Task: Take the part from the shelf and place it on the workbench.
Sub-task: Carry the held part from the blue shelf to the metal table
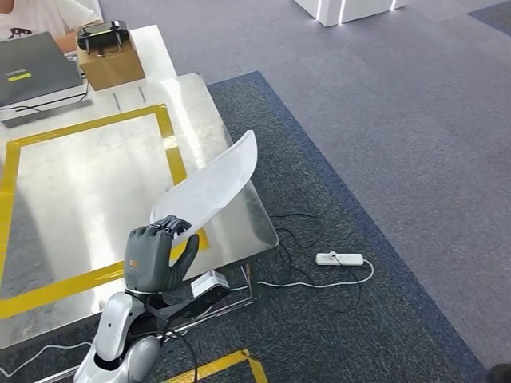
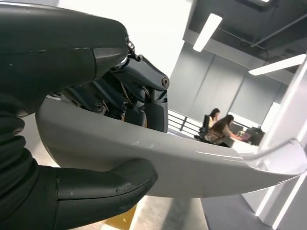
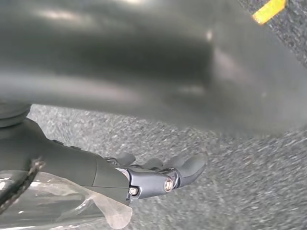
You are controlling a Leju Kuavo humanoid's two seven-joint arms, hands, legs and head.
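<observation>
Head view: 1 part point(image 1: 211, 185) (white, curved) in left hand point(image 1: 152, 259), over 1 workbench point(image 1: 90, 191).

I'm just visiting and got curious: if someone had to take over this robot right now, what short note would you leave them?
Left robot hand: grips one end of the long white part, thumb under it and fingers over it in the left wrist view.
Right robot hand: hangs over the grey carpet, fingers stretched out, holding nothing.
The part is tilted in the air above the near right corner of the steel workbench, its far end reaching past the edge.
Done: the part is in hand and has been brought to the workbench.
Left: lower it onto the bench, probably inside the yellow tape square, then let go.
</observation>
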